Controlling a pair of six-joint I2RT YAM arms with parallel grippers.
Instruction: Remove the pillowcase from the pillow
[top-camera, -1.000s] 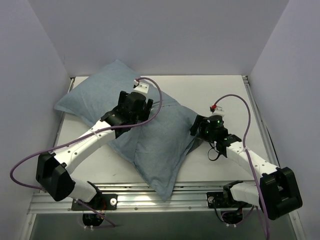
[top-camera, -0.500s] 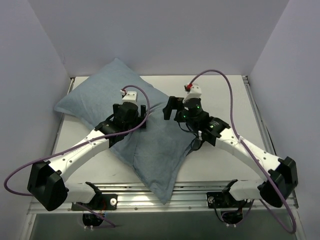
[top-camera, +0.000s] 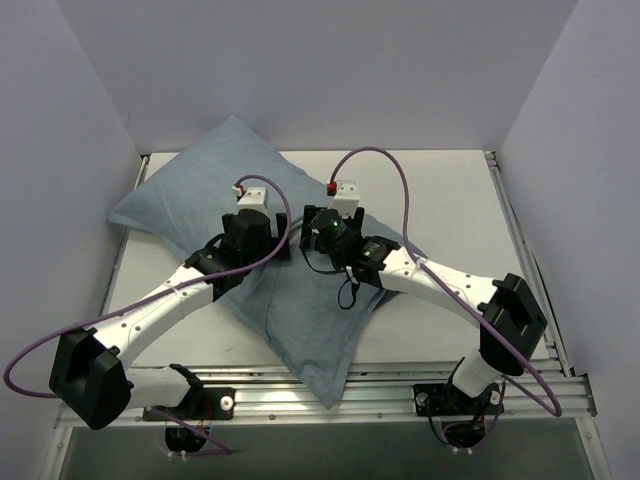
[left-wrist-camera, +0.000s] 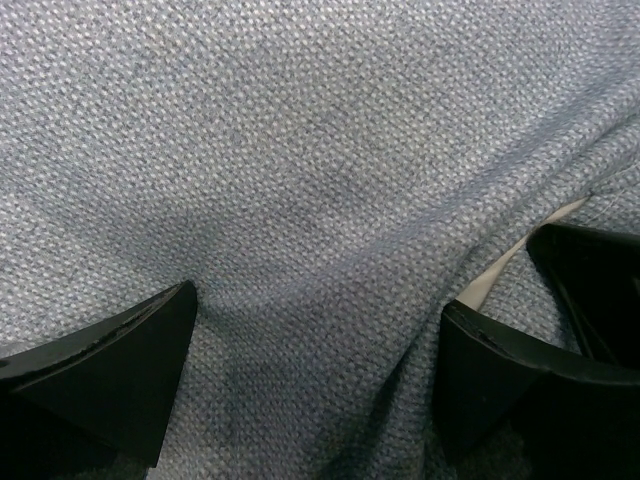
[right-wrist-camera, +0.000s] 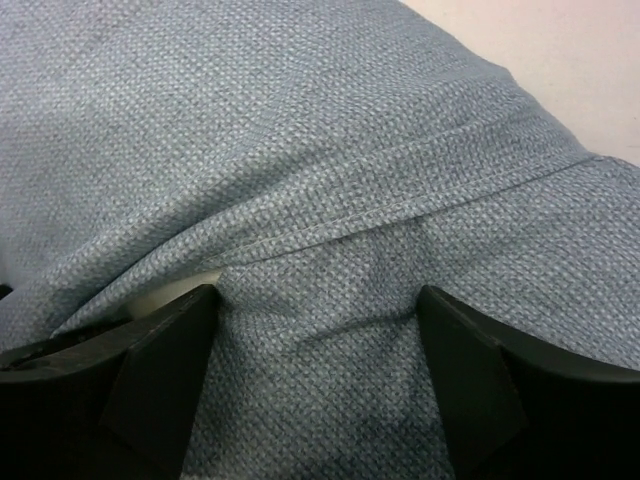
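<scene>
The pillowcase (top-camera: 190, 200) shows its blue-grey cloth and lies slantwise from the far left to the near middle, still round the pillow. In the top view the pillow is hidden; in the wrist views a pale sliver of the pillow (left-wrist-camera: 505, 262) shows at a cloth opening, and the pillow (right-wrist-camera: 175, 288) shows again under the stitched hem (right-wrist-camera: 400, 205). My left gripper (top-camera: 272, 247) (left-wrist-camera: 320, 300) stands open, its fingers pressed down on the cloth. My right gripper (top-camera: 308, 243) (right-wrist-camera: 318, 292) is open right beside it, with a wrinkle of pillowcase between its fingers just below the hem.
The white table (top-camera: 450, 190) is walled on the left, back and right. A metal rail (top-camera: 300, 385) runs along the near edge. Purple cables loop above both wrists. A black part (left-wrist-camera: 595, 285) of the other gripper stands close by my left gripper's right finger.
My right arm has swung left from the pillow's right edge to its middle, beside the left gripper. The left gripper has shifted slightly down on the cloth.
</scene>
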